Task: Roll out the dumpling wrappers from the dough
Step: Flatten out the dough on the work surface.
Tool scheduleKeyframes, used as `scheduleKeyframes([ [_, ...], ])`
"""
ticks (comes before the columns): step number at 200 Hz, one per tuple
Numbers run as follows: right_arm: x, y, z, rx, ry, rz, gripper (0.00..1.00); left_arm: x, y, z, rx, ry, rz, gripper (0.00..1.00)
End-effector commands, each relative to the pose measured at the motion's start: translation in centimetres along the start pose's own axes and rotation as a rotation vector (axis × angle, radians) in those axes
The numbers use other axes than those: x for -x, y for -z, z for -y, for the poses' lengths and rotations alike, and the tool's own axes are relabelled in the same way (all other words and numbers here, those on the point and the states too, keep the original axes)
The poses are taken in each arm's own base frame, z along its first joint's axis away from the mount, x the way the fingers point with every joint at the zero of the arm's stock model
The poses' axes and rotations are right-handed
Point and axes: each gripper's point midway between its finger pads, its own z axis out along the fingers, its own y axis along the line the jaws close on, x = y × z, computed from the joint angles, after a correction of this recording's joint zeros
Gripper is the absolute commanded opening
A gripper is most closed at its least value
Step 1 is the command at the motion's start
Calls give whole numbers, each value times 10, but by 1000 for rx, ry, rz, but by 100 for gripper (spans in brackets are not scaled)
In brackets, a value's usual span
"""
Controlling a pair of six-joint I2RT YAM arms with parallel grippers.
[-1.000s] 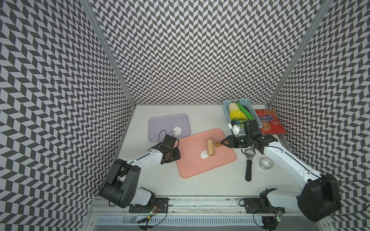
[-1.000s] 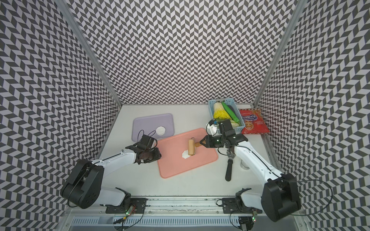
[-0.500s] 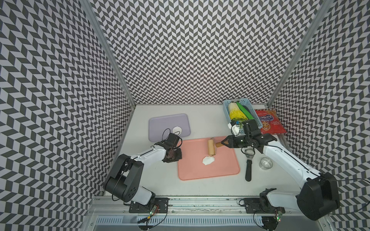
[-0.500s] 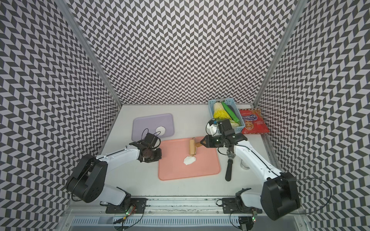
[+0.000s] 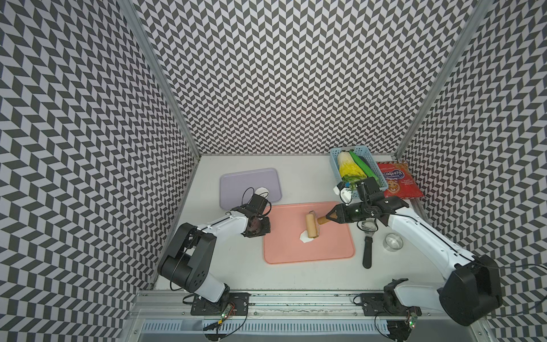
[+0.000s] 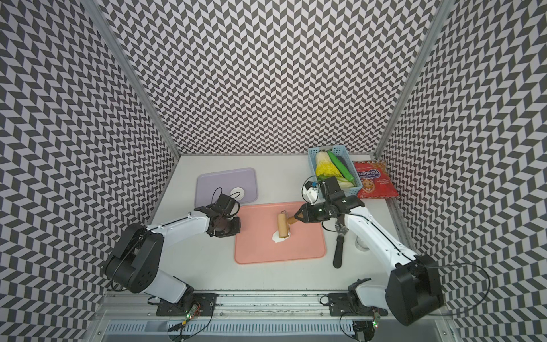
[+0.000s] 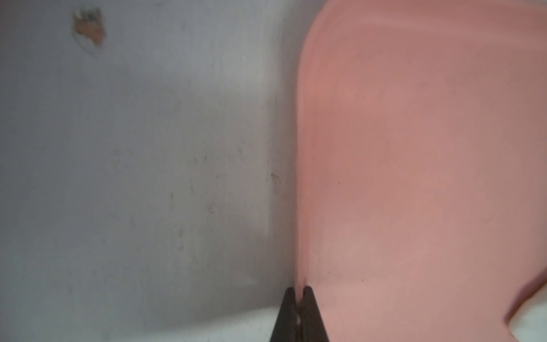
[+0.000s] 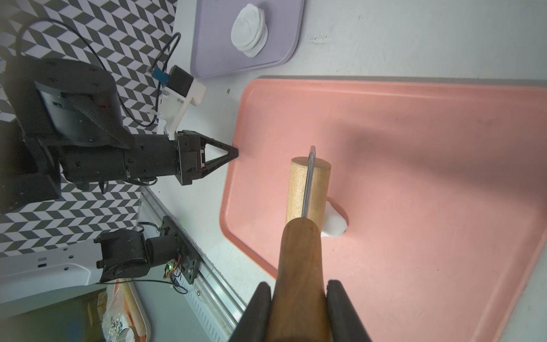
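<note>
A small lump of white dough (image 5: 305, 237) (image 6: 277, 237) (image 8: 334, 222) lies on the pink tray (image 5: 325, 248) (image 7: 414, 177). The wooden roller (image 5: 310, 225) (image 6: 283, 225) (image 8: 307, 183) rests partly on the dough. My right gripper (image 5: 327, 217) (image 6: 297, 217) (image 8: 299, 288) is shut on the roller's handle. My left gripper (image 5: 268, 228) (image 6: 238, 228) (image 7: 299, 291) is shut on the pink tray's left rim. A stack of round dumpling wrappers (image 5: 262, 192) (image 6: 237, 192) (image 8: 250, 32) sits on the purple tray (image 5: 236, 183).
A blue basket (image 5: 336, 165) of vegetables stands at the back right, with a red snack bag (image 5: 398, 180) beside it. A black-handled tool (image 5: 367, 251) and a small steel ring (image 5: 392, 242) lie to the right of the pink tray.
The pink tray has turned from a slant to square with the table. My left gripper has shut on its rim. The roller now lies over the dough.
</note>
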Motion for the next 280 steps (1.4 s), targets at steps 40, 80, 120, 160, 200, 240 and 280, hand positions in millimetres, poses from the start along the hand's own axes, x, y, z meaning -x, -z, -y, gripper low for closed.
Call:
scheduleKeyframes([
  [40, -15, -33, 32, -104, -27, -103, 0, -5, -16, -10, 42, -5, -10, 0],
  [80, -18, -35, 55, -214, -31, -85, 0, -6, -17, -9, 37, 1, -13, 0],
  [120, -8, -11, 76, -329, -53, -22, 0, -4, -16, -10, 46, 2, -7, 0],
  [160, -13, -25, 67, -318, -29, -37, 0, -5, -18, -9, 37, 13, -8, 0],
  [200, -27, -49, 56, -252, -47, -48, 0, -7, -21, -8, 28, 21, -16, 0],
  [240, -32, -55, 52, -214, -59, -41, 0, -6, -22, -6, 20, 30, -13, 0],
  [280, -9, -26, 63, -296, -45, 49, 0, -4, -21, -9, 32, 37, -4, 0],
])
